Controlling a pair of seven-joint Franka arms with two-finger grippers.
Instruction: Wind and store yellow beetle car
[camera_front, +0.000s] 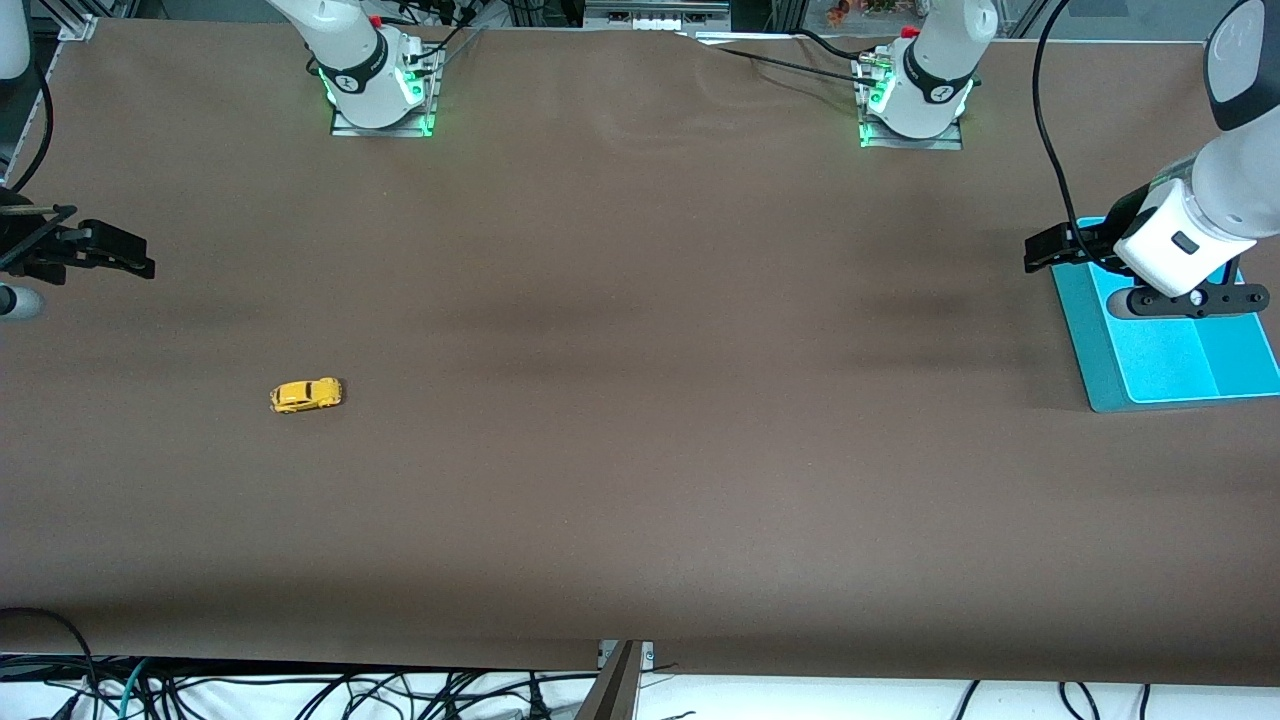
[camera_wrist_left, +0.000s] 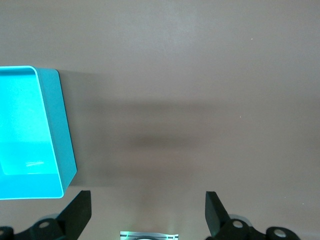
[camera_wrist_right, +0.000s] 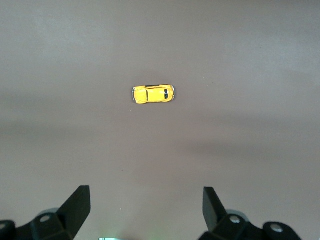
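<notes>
Yellow beetle car (camera_front: 306, 395) on its wheels on the brown table (camera_front: 640, 450), toward the right arm's end, well clear of the right gripper (camera_wrist_right: 145, 210), jaws wide, empty. Left gripper (camera_wrist_left: 148, 215) open, empty, over the teal tray's (camera_front: 1090, 340) edge.

One yellow beetle car (camera_front: 305, 395), one teal tray (camera_front: 1095, 350) with a single compartment, two grippers, both empty.
</notes>
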